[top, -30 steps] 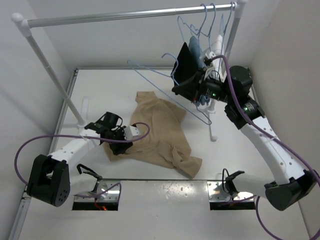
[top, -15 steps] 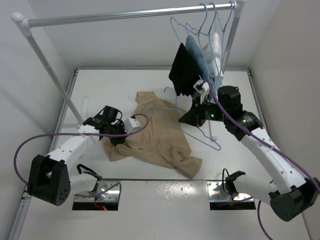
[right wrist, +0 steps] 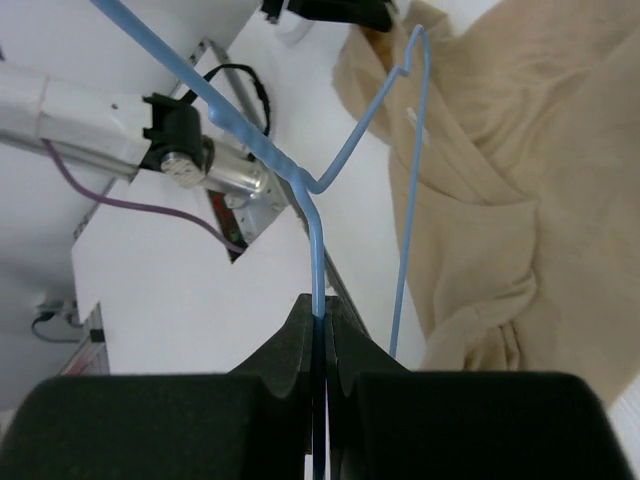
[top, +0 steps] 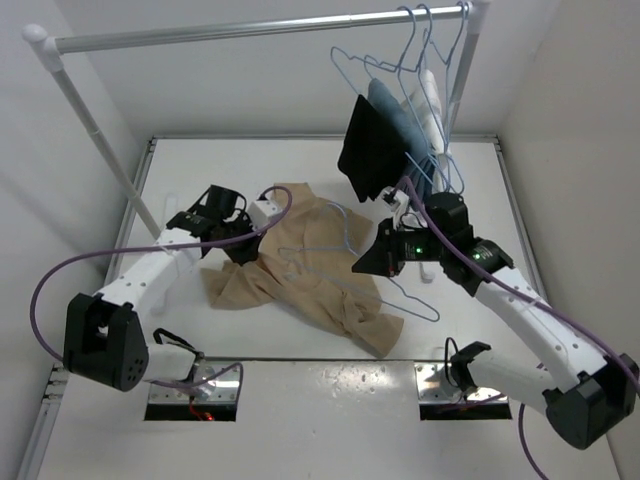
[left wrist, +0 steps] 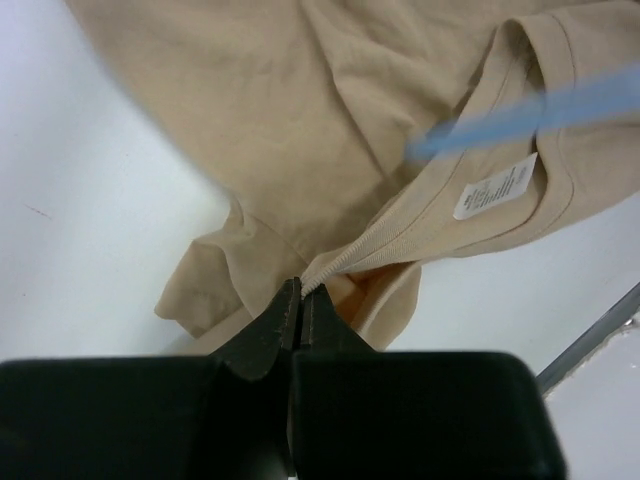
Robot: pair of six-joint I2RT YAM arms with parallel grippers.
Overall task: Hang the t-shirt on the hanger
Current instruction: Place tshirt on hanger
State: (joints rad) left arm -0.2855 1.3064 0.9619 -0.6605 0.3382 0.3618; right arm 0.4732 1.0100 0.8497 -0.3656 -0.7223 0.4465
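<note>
Two tools both clamped, left tool (left wrist: 300,292) pinching t-shirt (left wrist: 290,110) neckline, right tool (right wrist: 320,308) gripping hanger (right wrist: 316,250) wire

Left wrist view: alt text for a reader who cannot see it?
Left jaws, shut, pinch the ribbed neckline of the tan t-shirt lying on a white table. A blurred blue hanger wire crosses near the collar's white label.

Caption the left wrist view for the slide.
Left pincer shut on the neck rim of the tan cloth t-shirt; thin light-blue wire hanger crosses the collar.
</note>
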